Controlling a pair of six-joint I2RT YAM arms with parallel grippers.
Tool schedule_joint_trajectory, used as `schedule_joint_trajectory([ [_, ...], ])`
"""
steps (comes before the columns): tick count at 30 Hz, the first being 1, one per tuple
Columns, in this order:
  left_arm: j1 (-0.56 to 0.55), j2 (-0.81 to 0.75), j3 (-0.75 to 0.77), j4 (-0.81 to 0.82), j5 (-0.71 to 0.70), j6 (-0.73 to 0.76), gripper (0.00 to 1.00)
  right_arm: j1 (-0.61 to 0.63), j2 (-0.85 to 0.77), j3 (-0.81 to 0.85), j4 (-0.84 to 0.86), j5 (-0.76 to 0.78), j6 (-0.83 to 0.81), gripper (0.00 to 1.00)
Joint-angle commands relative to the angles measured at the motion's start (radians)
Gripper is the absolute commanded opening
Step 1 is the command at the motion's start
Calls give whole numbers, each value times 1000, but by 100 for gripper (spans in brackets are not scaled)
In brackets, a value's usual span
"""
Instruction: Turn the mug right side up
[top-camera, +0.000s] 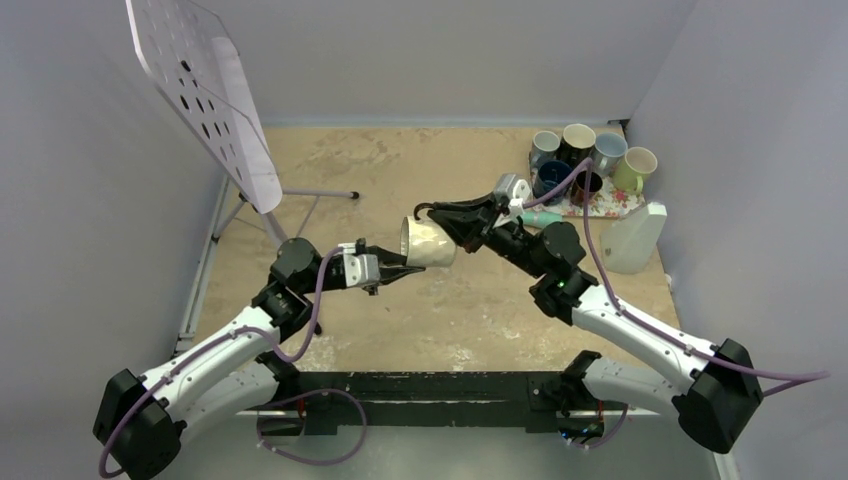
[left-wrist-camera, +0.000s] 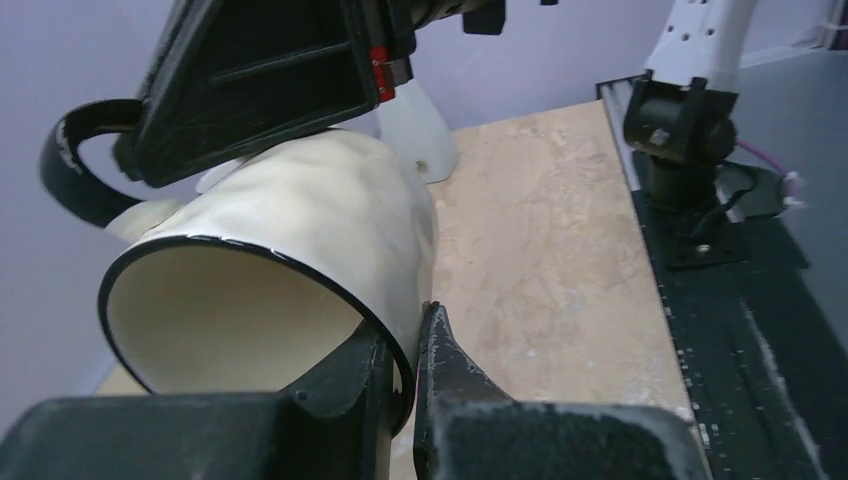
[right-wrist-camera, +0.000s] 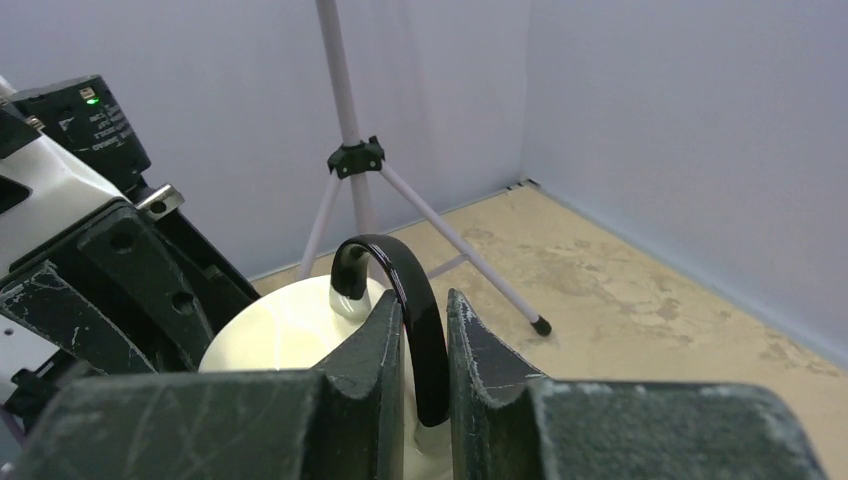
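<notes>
A cream mug (top-camera: 428, 243) with a black rim and black handle hangs in the air above the middle of the table. It is tipped on its side, mouth toward the left arm. My left gripper (left-wrist-camera: 410, 335) is shut on the mug (left-wrist-camera: 300, 230) at its rim, one finger inside the mouth and one outside the wall. My right gripper (right-wrist-camera: 425, 310) is shut on the black handle (right-wrist-camera: 415, 300), with the mug's cream body (right-wrist-camera: 280, 335) just beyond it. From above, the left gripper (top-camera: 402, 268) meets the mug from the left and the right gripper (top-camera: 440, 212) from the right.
Several mugs (top-camera: 590, 160) stand upright at the back right corner on a floral mat (top-camera: 612, 204). A white jug (top-camera: 632, 237) stands beside them. A tripod stand (top-camera: 300, 195) carrying a tilted perforated board (top-camera: 205, 90) occupies the back left.
</notes>
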Motion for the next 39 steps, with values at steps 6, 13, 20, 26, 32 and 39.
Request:
schedule_joint_trajectory([
  [6, -2, -17, 85, -84, -111, 100, 0, 5, -39, 20, 61, -24, -5, 0],
  [13, -2, -41, 80, -574, -148, 826, 0, 4, -54, 143, -500, 95, -118, 98],
  [20, -1, -35, 96, -1012, -213, 1485, 0, 33, 154, 421, -831, 133, 46, 99],
  [26, -2, -10, 134, -1173, -353, 1788, 0, 244, 508, 804, -1249, 466, 31, 99],
  [32, -2, -3, 154, -1195, -364, 1798, 0, 297, 633, 874, -1352, 483, 80, 91],
  [39, -2, 4, 162, -1189, -360, 1787, 0, 320, 710, 859, -1329, 471, 93, 87],
])
